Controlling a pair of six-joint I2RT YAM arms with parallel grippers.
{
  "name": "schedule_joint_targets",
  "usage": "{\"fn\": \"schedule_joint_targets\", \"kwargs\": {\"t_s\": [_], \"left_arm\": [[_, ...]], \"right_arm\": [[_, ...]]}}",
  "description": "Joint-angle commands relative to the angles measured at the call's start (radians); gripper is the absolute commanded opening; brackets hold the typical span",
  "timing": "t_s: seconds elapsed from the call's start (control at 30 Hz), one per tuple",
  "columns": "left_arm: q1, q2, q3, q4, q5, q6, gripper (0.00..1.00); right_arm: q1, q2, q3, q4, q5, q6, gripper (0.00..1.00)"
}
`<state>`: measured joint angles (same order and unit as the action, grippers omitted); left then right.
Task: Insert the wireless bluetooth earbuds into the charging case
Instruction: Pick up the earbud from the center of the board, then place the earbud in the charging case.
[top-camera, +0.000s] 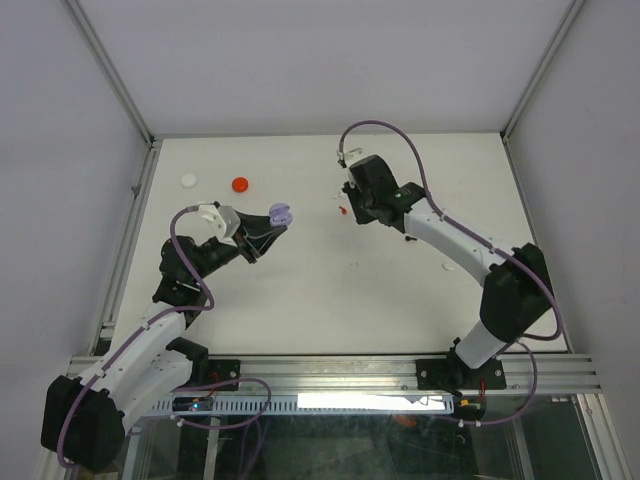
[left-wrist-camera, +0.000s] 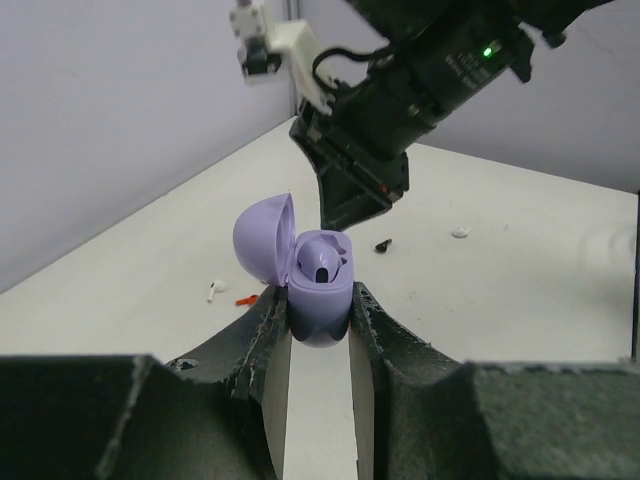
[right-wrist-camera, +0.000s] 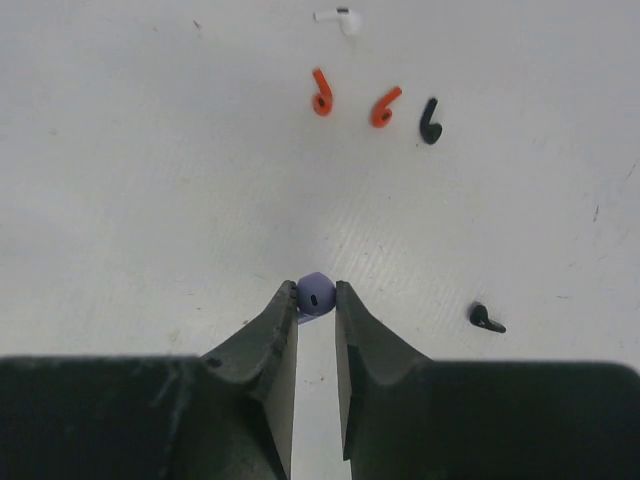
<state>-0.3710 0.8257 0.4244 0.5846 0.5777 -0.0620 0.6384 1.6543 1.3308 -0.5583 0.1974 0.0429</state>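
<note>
Fingers (left-wrist-camera: 272, 350) of the left gripper (left-wrist-camera: 319, 318) pinch the lavender charging case (left-wrist-camera: 318, 295) at their tips. Its lid is swung open to their left, and one seated earbud (left-wrist-camera: 322, 262) sits in its well. Beyond the case hangs the right arm (left-wrist-camera: 420, 90); the white printing (left-wrist-camera: 462, 68) beside its green light (left-wrist-camera: 488, 50) is too small to read.

The right gripper (right-wrist-camera: 316, 300) pinches a lavender earbud (right-wrist-camera: 316, 292) between its tips, held clear of the table (right-wrist-camera: 150, 200). Just right of the tips lies a black earbud (right-wrist-camera: 486, 319). Farther ahead are a second black earbud (right-wrist-camera: 430, 121), two red earbuds (right-wrist-camera: 321, 92), then a white earbud (right-wrist-camera: 340, 18).
</note>
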Motion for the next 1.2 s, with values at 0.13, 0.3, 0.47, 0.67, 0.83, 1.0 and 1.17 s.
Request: {"fn": "schedule_joint_targets", "kwargs": {"t_s": [0.13, 0.3, 0.47, 0.67, 0.83, 1.0, 1.17], "left_arm": [[0.009, 0.013, 0.045, 0.069, 0.079, -0.013, 0.0], [0.008, 0.021, 0.048, 0.078, 0.108, -0.017, 0.0], [0.008, 0.026, 0.047, 0.087, 0.125, -0.027, 0.0], [0.009, 0.038, 0.047, 0.11, 0.152, -0.05, 0.0], [0.008, 0.048, 0.053, 0.121, 0.178, -0.075, 0.0], [0.009, 0.054, 0.051, 0.139, 0.196, -0.091, 0.0], [0.009, 0.057, 0.05, 0.152, 0.211, -0.097, 0.0]], "right_arm": [[0.111, -0.23, 0.005, 0.121, 0.104, -0.108, 0.15], [0.21, -0.329, -0.005, 0.186, 0.119, -0.173, 0.15], [0.303, -0.406, -0.042, 0.279, 0.124, -0.247, 0.15], [0.402, -0.467, -0.114, 0.432, 0.107, -0.332, 0.15], [0.465, -0.49, -0.162, 0.542, 0.096, -0.403, 0.15], [0.504, -0.479, -0.19, 0.611, 0.079, -0.443, 0.15], [0.522, -0.459, -0.205, 0.659, 0.079, -0.468, 0.15]]}}
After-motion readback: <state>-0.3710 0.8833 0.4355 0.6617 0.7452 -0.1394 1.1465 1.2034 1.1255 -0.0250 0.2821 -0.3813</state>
